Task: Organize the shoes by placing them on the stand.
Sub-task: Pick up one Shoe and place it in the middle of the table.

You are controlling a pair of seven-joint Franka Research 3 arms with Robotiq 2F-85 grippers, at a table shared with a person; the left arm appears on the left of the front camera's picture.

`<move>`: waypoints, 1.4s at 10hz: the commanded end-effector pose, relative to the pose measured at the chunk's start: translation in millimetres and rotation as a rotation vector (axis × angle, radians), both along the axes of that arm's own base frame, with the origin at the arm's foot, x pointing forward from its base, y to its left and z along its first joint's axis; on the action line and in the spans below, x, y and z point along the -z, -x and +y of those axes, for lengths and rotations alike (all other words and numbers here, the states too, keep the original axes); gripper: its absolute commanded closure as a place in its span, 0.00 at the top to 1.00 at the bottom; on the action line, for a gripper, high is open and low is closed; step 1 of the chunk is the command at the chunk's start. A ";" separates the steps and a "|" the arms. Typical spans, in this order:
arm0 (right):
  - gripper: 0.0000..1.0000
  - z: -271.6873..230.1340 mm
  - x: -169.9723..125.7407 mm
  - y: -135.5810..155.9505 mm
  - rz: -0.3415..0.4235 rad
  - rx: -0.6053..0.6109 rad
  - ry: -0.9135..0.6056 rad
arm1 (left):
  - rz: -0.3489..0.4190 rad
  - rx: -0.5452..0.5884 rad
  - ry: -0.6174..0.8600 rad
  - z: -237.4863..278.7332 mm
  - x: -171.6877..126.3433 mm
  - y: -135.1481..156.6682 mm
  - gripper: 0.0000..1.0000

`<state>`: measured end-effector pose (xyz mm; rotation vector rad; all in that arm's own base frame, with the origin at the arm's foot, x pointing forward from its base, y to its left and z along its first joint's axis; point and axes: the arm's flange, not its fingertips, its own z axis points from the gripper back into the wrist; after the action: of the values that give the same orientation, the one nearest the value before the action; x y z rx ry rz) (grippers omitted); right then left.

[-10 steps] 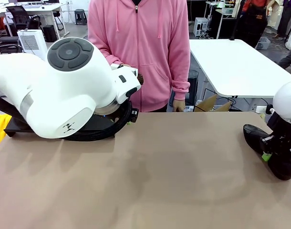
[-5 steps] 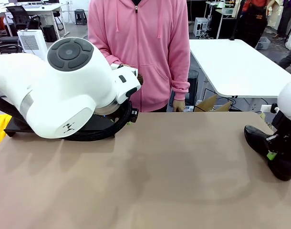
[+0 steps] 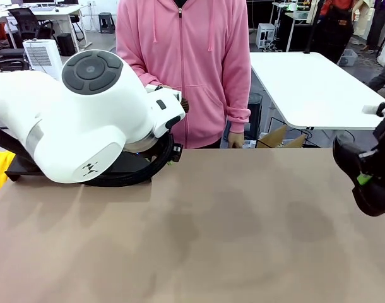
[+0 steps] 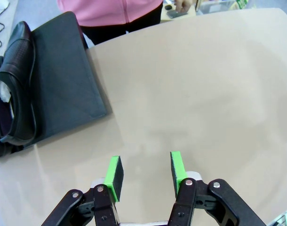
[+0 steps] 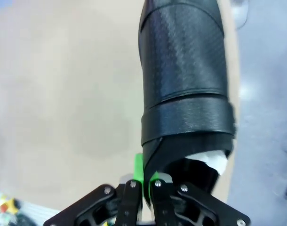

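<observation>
At the right edge of the front view a glossy black shoe (image 3: pixel 353 158) hangs above the table, with my right gripper (image 3: pixel 365 179) shut on its rim. The right wrist view shows the same shoe (image 5: pixel 183 70) with its toe pointing away, white paper stuffing (image 5: pixel 210 160) inside, and the right gripper (image 5: pixel 144 178) pinching the opening's edge. My left gripper (image 4: pixel 146 172) hovers open over bare tabletop with nothing between its fingers. The matte-black stand (image 4: pixel 63 84) lies at the table's far left, with black shoes (image 4: pixel 19 89) on its left part. In the front view my left arm hides most of the stand (image 3: pixel 19 167).
A person in a pink hoodie (image 3: pixel 183 63) stands at the far edge, one hand near my left arm's wrist, the other hand (image 3: pixel 236 139) hanging by the table edge. A white table (image 3: pixel 312 88) and a cardboard box (image 3: pixel 281 136) lie beyond the far right. The brown tabletop (image 3: pixel 211 233) spreads between the arms.
My right gripper has closed on the shoe and lifted it off the table, moving up and slightly right. The left arm has not moved.
</observation>
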<state>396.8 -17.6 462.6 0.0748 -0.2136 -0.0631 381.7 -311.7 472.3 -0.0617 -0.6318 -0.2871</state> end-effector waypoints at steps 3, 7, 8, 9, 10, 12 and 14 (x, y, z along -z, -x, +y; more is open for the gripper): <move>0.00 136.5 -14.0 42.5 -0.004 -0.065 0.005 | -0.016 -0.015 0.003 -3.2 0.4 0.1 0.55; 0.00 228.6 9.6 57.8 0.069 -0.151 -0.042 | 0.000 0.000 0.000 -0.2 -0.1 0.0 0.55; 0.00 237.3 15.2 56.3 0.069 -0.142 -0.058 | 0.016 -0.012 -0.007 4.9 5.3 0.8 0.55; 0.00 247.1 25.1 54.5 0.079 -0.145 -0.087 | 0.017 -0.038 -0.010 13.4 6.4 4.6 0.55; 0.00 261.1 37.9 54.0 0.088 -0.150 -0.102 | 0.020 -0.073 -0.018 26.3 3.8 13.0 0.55; 0.00 274.3 63.2 47.7 0.118 -0.158 -0.128 | 0.009 -0.138 -0.004 43.3 8.4 25.1 0.55; 0.00 285.7 71.5 48.5 0.078 -0.147 -0.160 | -0.022 -0.169 -0.003 63.4 -1.4 35.4 0.55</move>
<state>346.2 256.3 386.9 0.2062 -0.0814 0.0960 356.7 -258.3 468.0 -0.0037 -0.6309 -0.1566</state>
